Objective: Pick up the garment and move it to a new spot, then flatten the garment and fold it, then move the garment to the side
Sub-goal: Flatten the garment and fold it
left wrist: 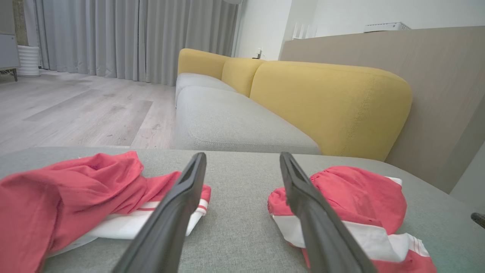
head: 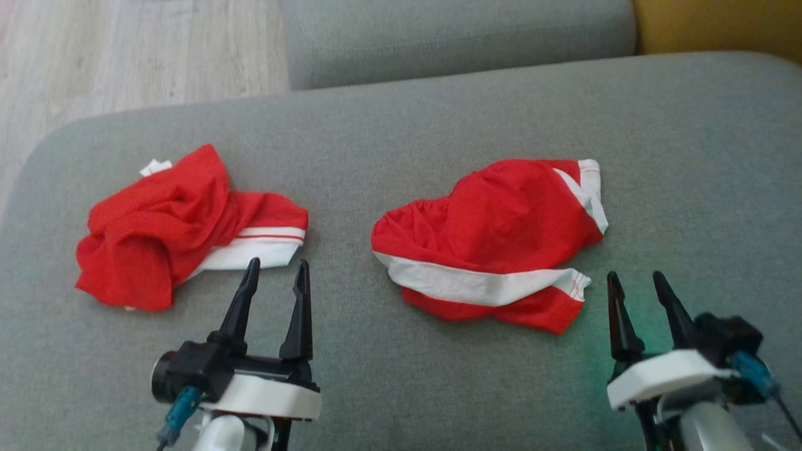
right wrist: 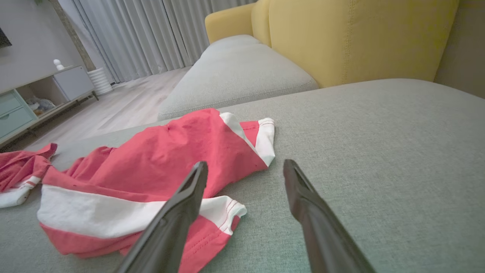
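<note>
- Red-and-white crumpled cloth garment (head: 489, 238) is laid on the grey sofa cushion (head: 388, 376), just ahead of the right gripper (head: 634, 279); a second red garment (head: 156, 232) lies by the left gripper (head: 276, 264).
- The fingers (head: 299, 307) of both grippers are held apart, with nothing between them.
- Light, limp handling is expected; the white hem corner is best pinched.

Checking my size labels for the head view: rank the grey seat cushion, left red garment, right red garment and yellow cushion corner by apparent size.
1. grey seat cushion, by far.
2. left red garment and right red garment: too alike to rank.
3. yellow cushion corner, cut off by the frame.
</note>
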`<state>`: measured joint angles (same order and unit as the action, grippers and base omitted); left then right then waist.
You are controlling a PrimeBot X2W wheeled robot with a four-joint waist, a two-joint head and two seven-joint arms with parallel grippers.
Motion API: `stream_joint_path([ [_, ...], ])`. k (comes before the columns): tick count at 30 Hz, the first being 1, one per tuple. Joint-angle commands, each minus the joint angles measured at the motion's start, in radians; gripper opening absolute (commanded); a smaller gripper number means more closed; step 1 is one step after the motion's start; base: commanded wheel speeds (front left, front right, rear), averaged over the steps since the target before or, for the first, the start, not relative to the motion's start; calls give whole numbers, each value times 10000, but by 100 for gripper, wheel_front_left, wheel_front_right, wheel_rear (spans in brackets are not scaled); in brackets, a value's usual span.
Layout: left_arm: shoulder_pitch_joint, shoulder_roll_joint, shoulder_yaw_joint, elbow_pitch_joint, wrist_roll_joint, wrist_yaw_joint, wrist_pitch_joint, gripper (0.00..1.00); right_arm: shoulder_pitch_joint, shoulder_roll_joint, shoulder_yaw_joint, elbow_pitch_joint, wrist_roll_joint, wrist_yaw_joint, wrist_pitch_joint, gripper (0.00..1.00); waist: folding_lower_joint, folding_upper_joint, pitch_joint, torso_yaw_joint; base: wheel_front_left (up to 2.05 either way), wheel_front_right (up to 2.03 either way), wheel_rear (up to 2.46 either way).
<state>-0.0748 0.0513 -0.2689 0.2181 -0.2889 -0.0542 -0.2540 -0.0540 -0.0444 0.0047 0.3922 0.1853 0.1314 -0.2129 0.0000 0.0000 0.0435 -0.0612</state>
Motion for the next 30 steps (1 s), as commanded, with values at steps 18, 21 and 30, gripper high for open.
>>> stream_joint_path([
  [18,-894,-11,184,-144,135,-139,-78,100,-1904,-59,545,2764,86,-7,1388,0,0,0,726,855,0,0,0],
  [21,-844,-11,228,-111,124,-109,-78,100,-1960,-59,269,2883,-389,-7,1101,0,0,0,610,792,0,0,0],
  [30,-629,-11,402,-171,148,-27,-78,100,-1526,-59,-2603,1382,-2408,-7,724,0,0,0,263,260,0,0,0],
])
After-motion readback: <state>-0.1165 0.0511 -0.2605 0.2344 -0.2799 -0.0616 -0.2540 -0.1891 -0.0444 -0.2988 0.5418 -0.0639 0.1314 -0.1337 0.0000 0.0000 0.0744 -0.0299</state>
